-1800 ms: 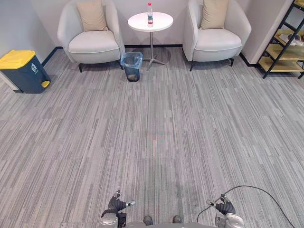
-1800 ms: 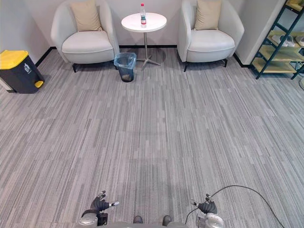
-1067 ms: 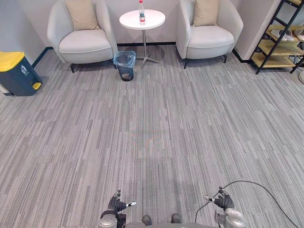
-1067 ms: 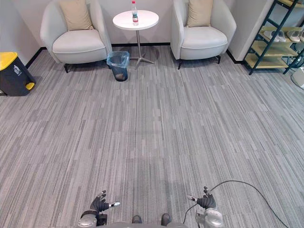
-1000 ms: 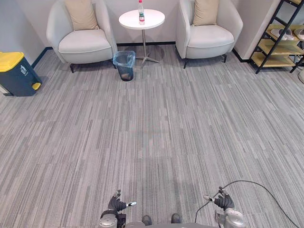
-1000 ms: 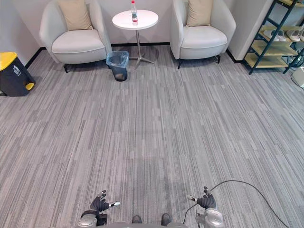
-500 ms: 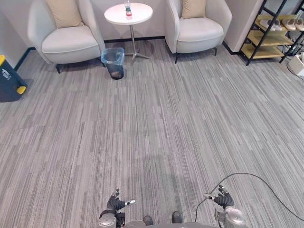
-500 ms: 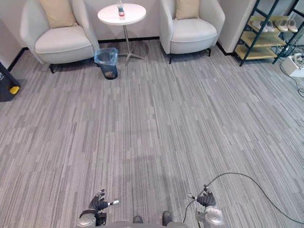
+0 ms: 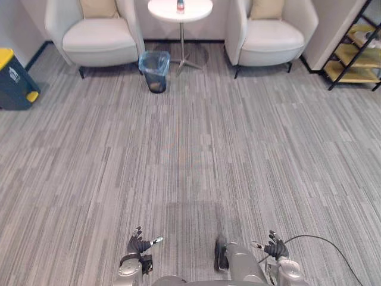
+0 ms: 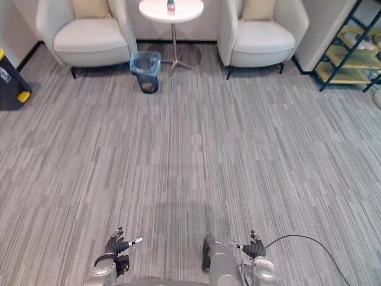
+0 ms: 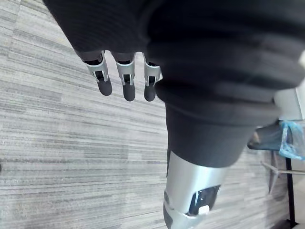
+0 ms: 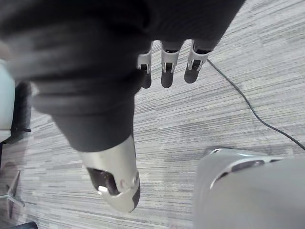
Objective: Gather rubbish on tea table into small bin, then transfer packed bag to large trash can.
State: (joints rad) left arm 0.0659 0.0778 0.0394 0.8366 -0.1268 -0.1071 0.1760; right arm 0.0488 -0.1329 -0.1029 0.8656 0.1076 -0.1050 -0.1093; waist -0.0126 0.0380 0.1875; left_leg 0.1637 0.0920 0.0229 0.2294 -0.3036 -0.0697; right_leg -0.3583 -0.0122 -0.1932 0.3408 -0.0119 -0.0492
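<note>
At the top centre of your head view, the bottle (image 9: pixel 180 5) stands on the round white tea table (image 9: pixel 196 10), between the left armchair (image 9: pixel 98 39) and the right armchair (image 9: pixel 271 39). The small bin (image 9: pixel 154 62) with its blue liner sits on the carpet just lower left of the table. The large trash can (image 9: pixel 12 83), yellow-lidded, is at the left edge. At the bottom edge, your left hand (image 9: pixel 138 245) and right hand (image 9: pixel 275 250) hang loosely spread, holding nothing.
</note>
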